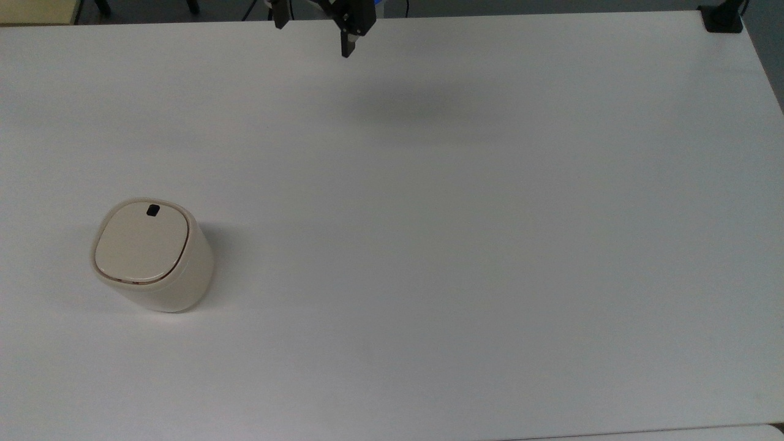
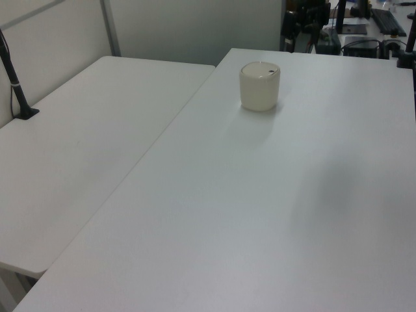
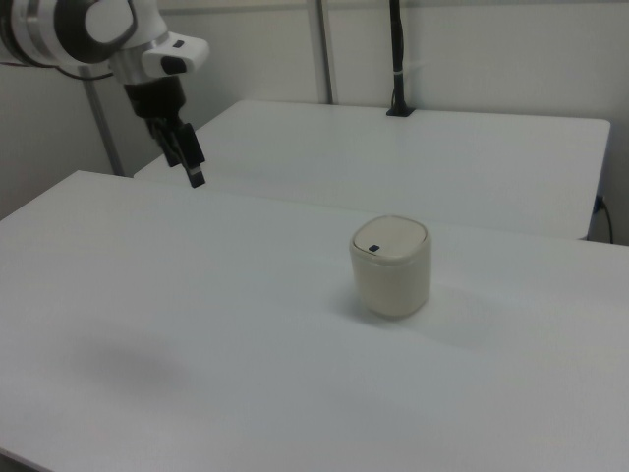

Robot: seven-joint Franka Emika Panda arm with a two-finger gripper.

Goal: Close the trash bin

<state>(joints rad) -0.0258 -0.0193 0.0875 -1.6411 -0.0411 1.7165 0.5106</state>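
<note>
The cream trash bin [image 1: 153,257] stands upright near the top view's left edge. Its rounded-square lid [image 1: 141,245] lies flat on the rim, with the small black latch mark [image 1: 152,211] on the lid's far side. The bin also shows in the left view [image 2: 260,86] and the right view [image 3: 391,267]. My gripper [image 1: 313,40] hangs high over the table's far edge, well away from the bin, open and holding nothing. In the right view the gripper [image 3: 192,162] is up at the left, far from the bin.
The bin stands on a wide white table [image 1: 459,245]. A second white table [image 2: 84,130] adjoins it on the left view's left. A black clamp [image 1: 723,18] sits at the top view's upper right corner, and a black post [image 3: 396,59] rises on the other table.
</note>
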